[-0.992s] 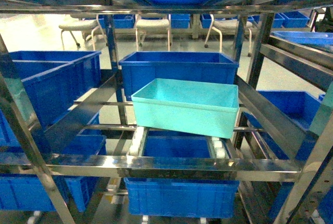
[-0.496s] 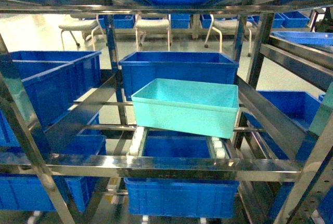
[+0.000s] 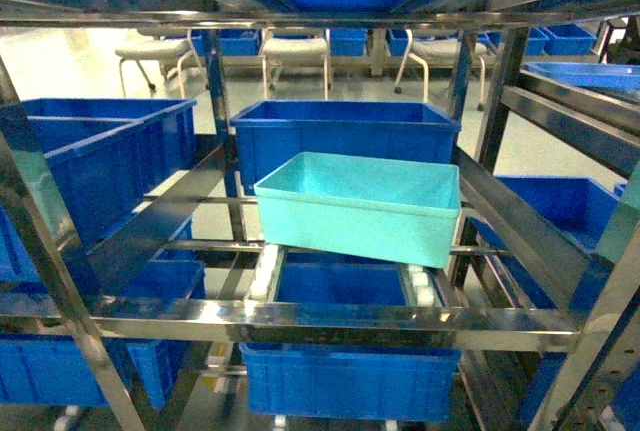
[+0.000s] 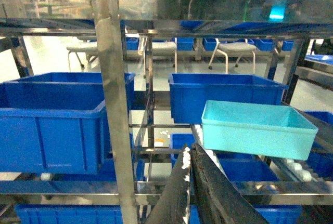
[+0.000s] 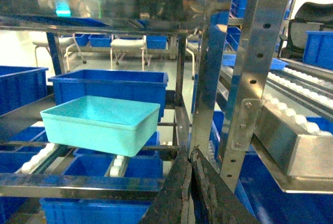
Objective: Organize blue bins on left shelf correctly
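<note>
I see the turquoise bin [image 3: 357, 206] on the steel shelf's [image 3: 330, 323] roller tracks, long axis crosswise, ahead of both arms — right of the left gripper [image 4: 190, 157], left of the right gripper [image 5: 190, 157]. Both grippers are pinched closed, empty; neither clearly nearer.

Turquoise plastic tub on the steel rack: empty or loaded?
Empty. The light turquoise rectangular plastic tub shows bare inner walls in head view; wrist views reveal nothing inside.
</note>
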Available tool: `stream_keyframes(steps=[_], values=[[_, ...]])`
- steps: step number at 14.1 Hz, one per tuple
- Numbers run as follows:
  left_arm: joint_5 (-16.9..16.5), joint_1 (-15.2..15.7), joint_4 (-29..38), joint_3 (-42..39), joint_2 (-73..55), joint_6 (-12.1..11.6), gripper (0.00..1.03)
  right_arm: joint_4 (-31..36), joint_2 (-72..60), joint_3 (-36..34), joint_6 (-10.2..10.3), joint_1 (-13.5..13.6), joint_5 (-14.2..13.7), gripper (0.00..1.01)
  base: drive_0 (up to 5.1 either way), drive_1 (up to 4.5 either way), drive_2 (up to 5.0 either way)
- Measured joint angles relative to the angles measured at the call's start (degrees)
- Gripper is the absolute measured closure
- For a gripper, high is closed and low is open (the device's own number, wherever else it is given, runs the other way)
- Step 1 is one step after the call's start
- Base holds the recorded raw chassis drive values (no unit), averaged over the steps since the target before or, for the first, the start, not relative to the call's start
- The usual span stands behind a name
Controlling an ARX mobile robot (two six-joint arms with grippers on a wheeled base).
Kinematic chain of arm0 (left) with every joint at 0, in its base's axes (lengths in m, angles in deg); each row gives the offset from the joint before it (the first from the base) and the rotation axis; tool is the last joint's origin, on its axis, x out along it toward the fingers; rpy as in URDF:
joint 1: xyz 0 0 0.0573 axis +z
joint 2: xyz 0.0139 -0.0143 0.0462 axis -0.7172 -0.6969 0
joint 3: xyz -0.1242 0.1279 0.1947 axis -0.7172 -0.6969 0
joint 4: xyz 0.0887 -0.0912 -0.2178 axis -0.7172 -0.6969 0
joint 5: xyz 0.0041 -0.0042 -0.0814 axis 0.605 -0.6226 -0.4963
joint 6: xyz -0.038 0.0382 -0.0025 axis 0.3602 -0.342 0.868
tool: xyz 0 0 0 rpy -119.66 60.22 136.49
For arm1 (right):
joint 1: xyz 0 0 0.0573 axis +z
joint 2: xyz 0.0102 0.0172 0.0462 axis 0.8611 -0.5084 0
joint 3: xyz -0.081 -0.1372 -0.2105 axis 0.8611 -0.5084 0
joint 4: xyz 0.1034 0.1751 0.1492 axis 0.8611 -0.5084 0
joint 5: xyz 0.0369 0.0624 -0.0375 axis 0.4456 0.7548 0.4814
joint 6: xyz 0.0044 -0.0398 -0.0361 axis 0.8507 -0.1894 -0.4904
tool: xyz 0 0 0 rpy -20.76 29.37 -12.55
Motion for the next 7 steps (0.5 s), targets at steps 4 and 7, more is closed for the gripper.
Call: stream_keyframes(steps=[4,7], values=[[0.0,0.0,-0.8,-0.2,0.0,0.0,1.01,-0.8,-0.1,0.0,0.0,0.0,0.0,0.99,0.0,0.00,0.0],[0.0,0.0,-0.8,-0.2,0.0,0.0,1.01,-0.8,-0.1,0.0,0.0,0.0,0.0,0.99,0.0,0.00,0.0]])
